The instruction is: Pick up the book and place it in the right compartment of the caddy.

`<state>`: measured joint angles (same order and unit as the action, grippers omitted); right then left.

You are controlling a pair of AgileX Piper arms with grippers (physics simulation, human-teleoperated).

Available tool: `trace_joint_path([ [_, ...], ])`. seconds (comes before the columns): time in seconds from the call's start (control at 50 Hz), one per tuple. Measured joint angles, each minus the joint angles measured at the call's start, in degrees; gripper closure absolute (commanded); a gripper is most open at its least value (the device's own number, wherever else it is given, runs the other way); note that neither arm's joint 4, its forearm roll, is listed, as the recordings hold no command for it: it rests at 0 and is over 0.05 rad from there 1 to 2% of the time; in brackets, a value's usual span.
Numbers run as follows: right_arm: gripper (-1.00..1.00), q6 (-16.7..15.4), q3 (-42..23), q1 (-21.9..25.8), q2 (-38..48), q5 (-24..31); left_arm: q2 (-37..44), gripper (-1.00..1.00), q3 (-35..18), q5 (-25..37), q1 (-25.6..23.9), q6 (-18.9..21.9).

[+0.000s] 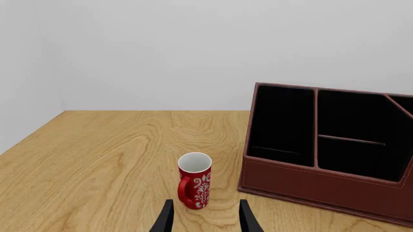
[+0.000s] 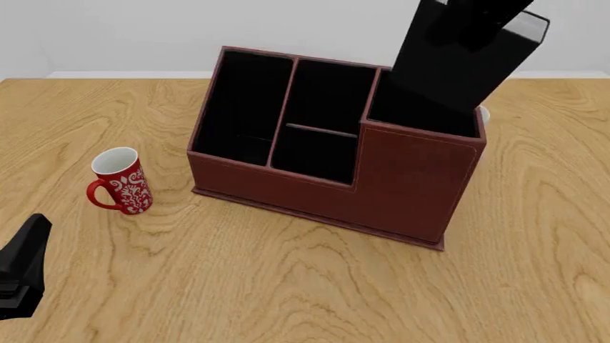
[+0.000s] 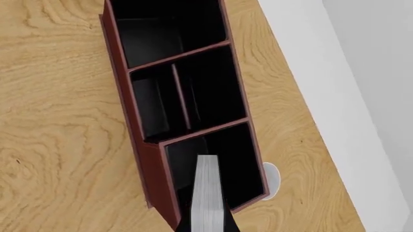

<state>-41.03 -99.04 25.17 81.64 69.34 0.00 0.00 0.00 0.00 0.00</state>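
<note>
The black book [image 2: 456,61] hangs tilted at the back right, with my right gripper [image 2: 473,16] shut on its upper end. Its lower end sits at the mouth of the caddy's [image 2: 333,179] right compartment [image 2: 419,114]; black on black hides how deep it reaches. The right wrist view looks down the white page edge [image 3: 208,193] of the book into that right compartment [image 3: 232,159] of the caddy [image 3: 139,121]. My left gripper [image 2: 24,275] is open near the front left edge, its fingers [image 1: 166,217] empty and well short of the caddy [image 1: 310,181].
A red patterned mug [image 2: 121,182] stands upright left of the caddy, ahead of my left gripper, also in the left wrist view as the mug [image 1: 195,180]. A small white object [image 3: 272,179] sits on the table against the caddy's far right side.
</note>
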Motion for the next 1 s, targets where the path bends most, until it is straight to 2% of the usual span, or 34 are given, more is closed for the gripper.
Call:
trace_joint_path([
  [0.72,1.0,3.7,6.7,0.6,1.9,-5.6,0.0,-1.0,0.0,0.0,0.0,0.0],
  [1.0,1.0,5.0,8.3,-0.5,2.9,-7.6,0.0,-1.0,0.0,0.0,0.0,0.0],
])
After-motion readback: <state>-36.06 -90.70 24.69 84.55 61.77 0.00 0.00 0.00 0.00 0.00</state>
